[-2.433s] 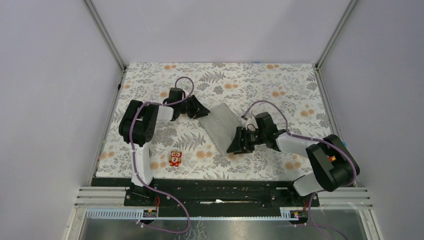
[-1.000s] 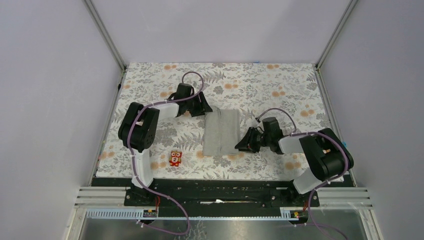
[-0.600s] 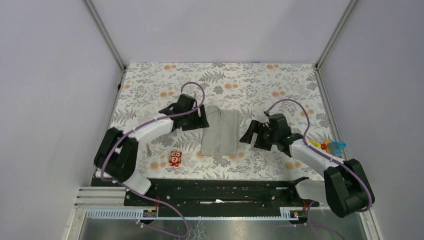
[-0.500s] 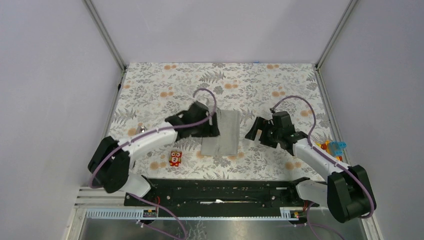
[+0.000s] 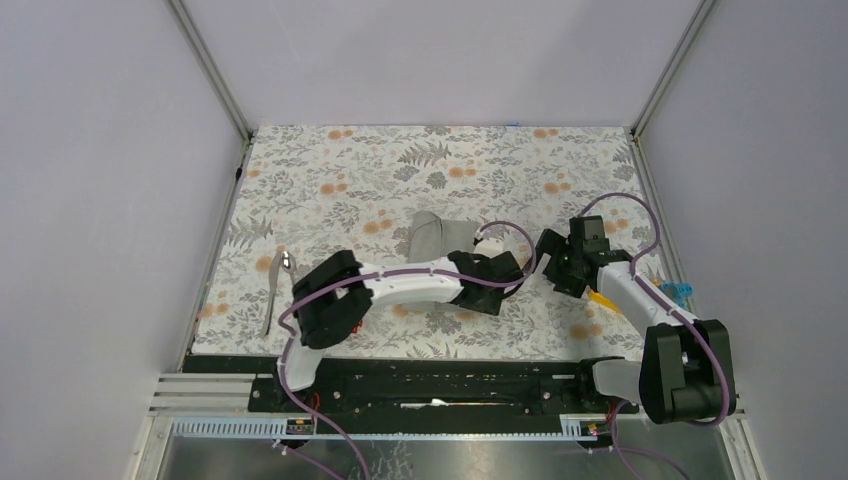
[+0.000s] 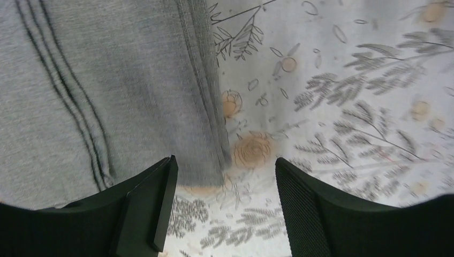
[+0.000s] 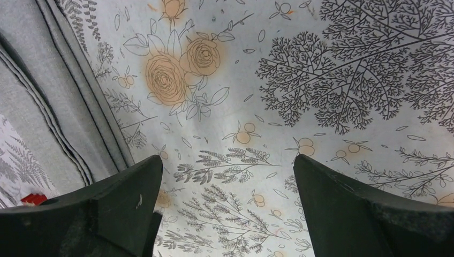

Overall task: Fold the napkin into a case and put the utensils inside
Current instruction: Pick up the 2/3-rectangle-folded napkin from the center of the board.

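Observation:
The grey napkin (image 5: 438, 234) lies folded in a layered strip mid-table, its near half hidden under my left arm. My left gripper (image 5: 512, 268) has reached across to the strip's near right corner. In the left wrist view the left gripper (image 6: 225, 209) is open, and the napkin (image 6: 107, 80) corner edge lies just ahead between the fingers. My right gripper (image 5: 553, 262) stands open just right of the strip, over the floral cover. The right wrist view shows the right gripper (image 7: 225, 209) holding nothing, with the napkin (image 7: 48, 80) layers to its left. The silver utensils (image 5: 274, 292) lie at the far left.
Small toys, yellow (image 5: 600, 299), blue (image 5: 681, 290) and orange (image 5: 580, 331), lie beside the right arm near the table's right edge. A small red bit (image 7: 32, 199) shows at the lower left of the right wrist view. The floral cover (image 5: 400, 160) spreads to the back.
The left arm has swung right across the napkin's near half to its right corner, uncovering the utensils at the left. The right gripper has opened wide and drawn back to the right.

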`<state>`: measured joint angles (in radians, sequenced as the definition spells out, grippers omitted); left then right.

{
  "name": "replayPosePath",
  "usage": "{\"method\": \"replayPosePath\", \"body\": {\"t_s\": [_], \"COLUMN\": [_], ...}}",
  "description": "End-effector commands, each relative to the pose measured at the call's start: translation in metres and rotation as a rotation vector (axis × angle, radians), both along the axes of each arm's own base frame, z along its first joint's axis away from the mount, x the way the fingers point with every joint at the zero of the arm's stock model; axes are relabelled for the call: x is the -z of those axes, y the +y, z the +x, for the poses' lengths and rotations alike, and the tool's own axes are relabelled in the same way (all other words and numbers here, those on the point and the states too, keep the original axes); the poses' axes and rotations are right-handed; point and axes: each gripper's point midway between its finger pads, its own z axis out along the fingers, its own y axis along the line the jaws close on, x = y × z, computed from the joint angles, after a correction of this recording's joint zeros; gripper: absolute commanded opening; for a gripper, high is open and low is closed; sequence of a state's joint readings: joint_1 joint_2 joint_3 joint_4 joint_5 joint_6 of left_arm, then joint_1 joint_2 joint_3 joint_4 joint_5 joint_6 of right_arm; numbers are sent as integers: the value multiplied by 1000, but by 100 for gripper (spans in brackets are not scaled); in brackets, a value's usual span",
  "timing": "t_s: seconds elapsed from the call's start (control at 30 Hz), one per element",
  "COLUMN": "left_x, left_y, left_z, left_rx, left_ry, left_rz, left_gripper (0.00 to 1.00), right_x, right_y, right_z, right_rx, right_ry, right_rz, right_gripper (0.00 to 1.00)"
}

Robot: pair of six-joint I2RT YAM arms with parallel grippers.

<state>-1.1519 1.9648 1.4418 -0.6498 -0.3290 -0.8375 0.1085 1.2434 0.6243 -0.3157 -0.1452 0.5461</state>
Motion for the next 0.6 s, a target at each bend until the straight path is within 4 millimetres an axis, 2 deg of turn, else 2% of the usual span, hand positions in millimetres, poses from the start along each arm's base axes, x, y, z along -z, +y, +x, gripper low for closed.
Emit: {"method": "replayPosePath", "body": {"t_s": [0.0, 0.2, 0.3, 0.47, 0.57], "left_x": [2, 23, 38, 58, 60], "left_y": [0, -7, 1, 12, 15], "left_z": [14, 13, 10, 3, 2], "left_rx": [-11, 13, 13, 23, 32], "left_ry": [-46, -18, 0, 40, 44], "left_rz": [91, 125, 181, 241, 256], "left_gripper": [71, 62, 57, 40, 27], "right_x": [-16, -15, -13, -15, -16], "right_y": [5, 9, 11, 19, 24], "right_z": [1, -4, -4, -2, -1], "right_rx": [-64, -90, -103, -159, -175], "right_ry": [-46, -40, -37, -44, -63], "right_rz": [18, 34, 42, 72, 98], "right_gripper": [100, 100, 100, 100, 100]}}
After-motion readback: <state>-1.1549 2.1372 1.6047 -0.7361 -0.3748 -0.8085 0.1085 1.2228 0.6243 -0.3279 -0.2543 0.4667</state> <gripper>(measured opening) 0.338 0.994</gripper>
